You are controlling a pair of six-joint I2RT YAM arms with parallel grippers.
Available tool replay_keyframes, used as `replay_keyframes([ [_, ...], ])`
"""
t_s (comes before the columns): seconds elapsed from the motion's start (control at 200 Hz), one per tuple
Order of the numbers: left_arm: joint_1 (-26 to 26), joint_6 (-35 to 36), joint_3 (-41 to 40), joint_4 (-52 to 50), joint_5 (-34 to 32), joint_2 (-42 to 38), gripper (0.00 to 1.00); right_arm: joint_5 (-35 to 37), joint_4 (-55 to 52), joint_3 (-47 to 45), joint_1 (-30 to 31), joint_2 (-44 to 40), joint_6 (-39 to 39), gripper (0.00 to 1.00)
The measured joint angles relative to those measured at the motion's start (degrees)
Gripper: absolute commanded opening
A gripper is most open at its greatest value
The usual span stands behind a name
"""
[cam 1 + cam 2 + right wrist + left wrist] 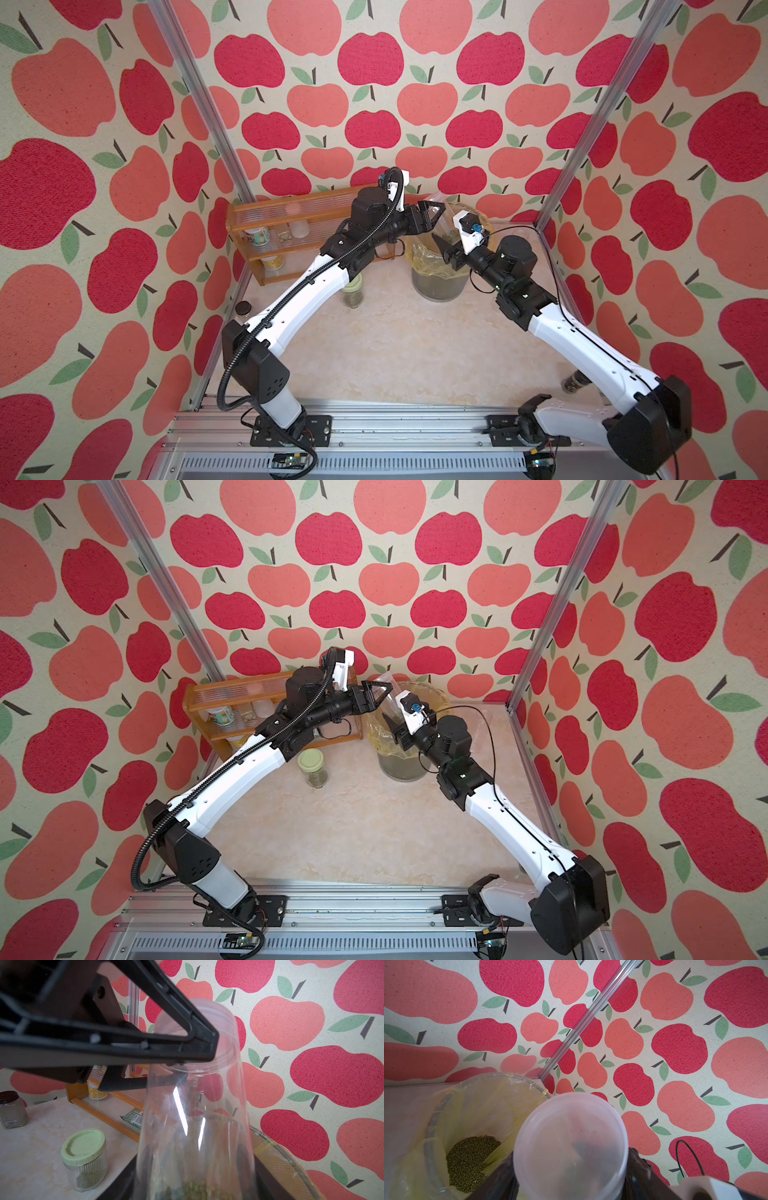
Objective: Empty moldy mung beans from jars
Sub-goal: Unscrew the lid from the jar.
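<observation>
The right gripper (446, 251) holds the tall jar (193, 1126) low down, over the bin (440, 286) by the far edge of the table (395, 353). A few mung beans (197, 1187) sit inside. The left gripper (436, 217) is around the jar's top; I cannot tell if it squeezes. The jar looks light, smooth and slippery. Hold its sides gently.

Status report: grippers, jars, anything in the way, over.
Right gripper clamped on tall jar, beans inside. Left gripper at its cap, grip unclear. Cap on: blocks pouring. Green-lidded jar unemptied on table.
</observation>
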Motion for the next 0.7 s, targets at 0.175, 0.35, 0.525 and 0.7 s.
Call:
replay_keyframes([
  [0.175,0.4,1.5,-2.8,0.9,-0.8,-1.9,0.87,0.1,-0.1,0.4,-0.1,0.4,1.5,0.41],
  [0.35,0.9,5.1,-8.2,5.9,-0.3,-5.3,0.93,-0.3,-0.3,0.8,-1.7,0.4,4.7,0.41],
  [0.525,2.2,8.0,-13.4,11.2,1.3,-9.3,0.97,-5.6,-0.5,0.8,-6.6,0.3,11.0,0.41],
  [0.7,4.3,11.6,-18.3,15.2,3.8,-14.1,0.97,-13.8,-0.7,0.8,-11.0,-0.6,18.2,0.41],
])
